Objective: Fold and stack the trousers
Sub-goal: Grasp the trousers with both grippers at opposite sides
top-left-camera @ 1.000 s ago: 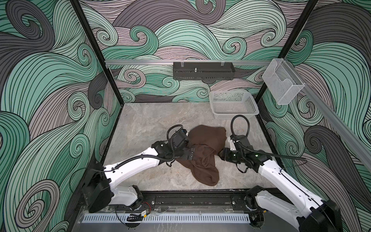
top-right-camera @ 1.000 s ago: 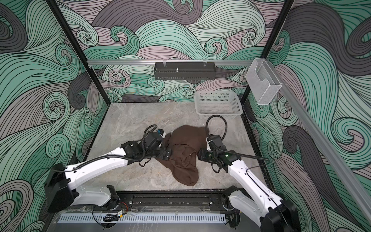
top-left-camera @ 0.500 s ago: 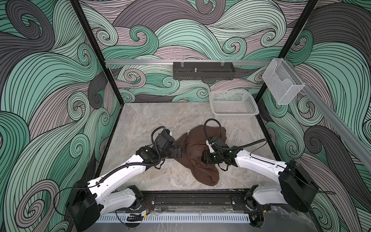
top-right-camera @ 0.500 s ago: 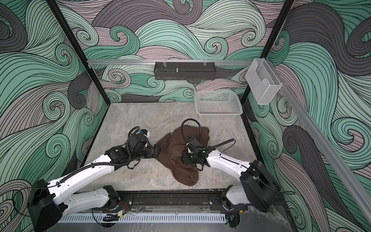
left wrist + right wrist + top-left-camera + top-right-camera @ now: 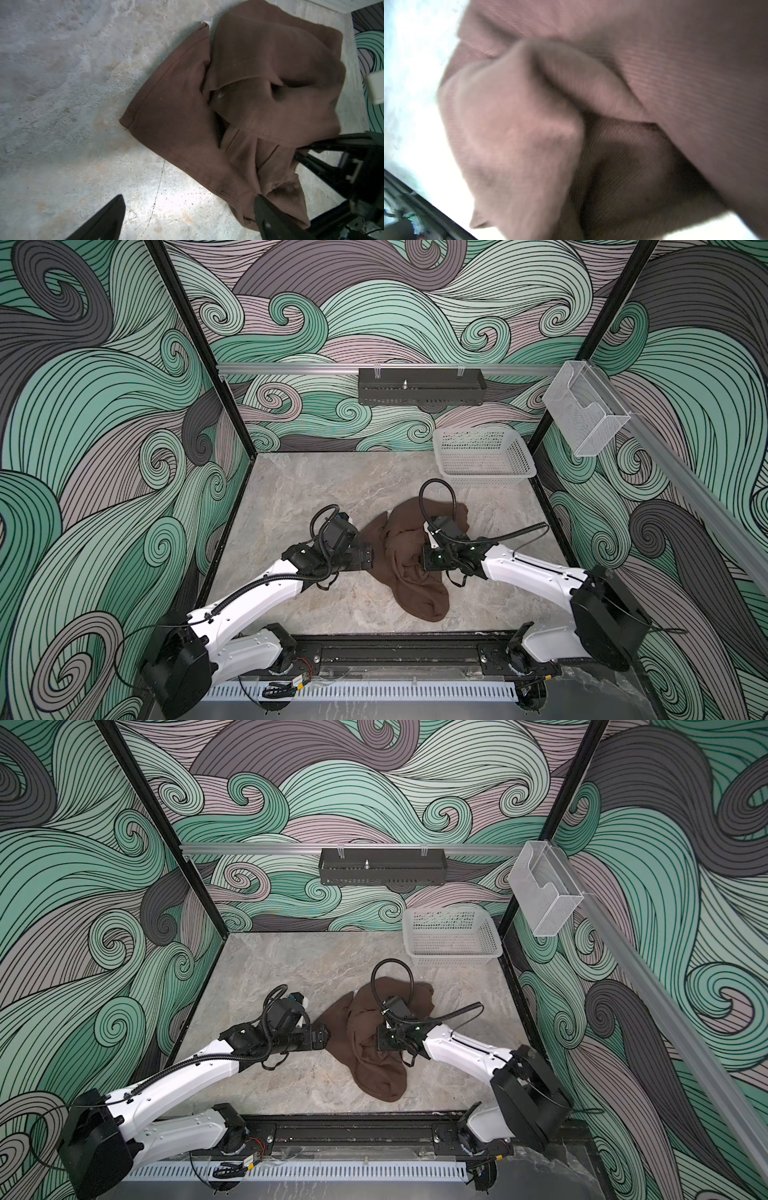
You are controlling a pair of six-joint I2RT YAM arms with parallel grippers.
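Marbled grey stone forms the desk [image 5: 316, 497], walled in by panels of green and mauve swirls. At the left, the left arm [image 5: 257, 593] lies low over the stone. The left jaws stand spread as wide as they go and hold nothing. In the left wrist view the two dark fingers [image 5: 112, 220] frame bare stone, and one tip sits just at the hemmed edge of the trousers [image 5: 187, 128]. In both top views the trousers [image 5: 411, 572] (a crumpled dark brown heap, nowhere near folded) lie directly ahead of the left jaws and beneath the right jaws. The right arm [image 5: 528, 572] stretches in from the right. The right jaws are closed down in the middle of the heap, pinching a fold of cloth, and the right wrist view shows mostly blurred brown fabric [image 5: 675, 72] close up. Beyond the right jaws, well apart toward the back wall, sits a white mesh basket [image 5: 484, 479].
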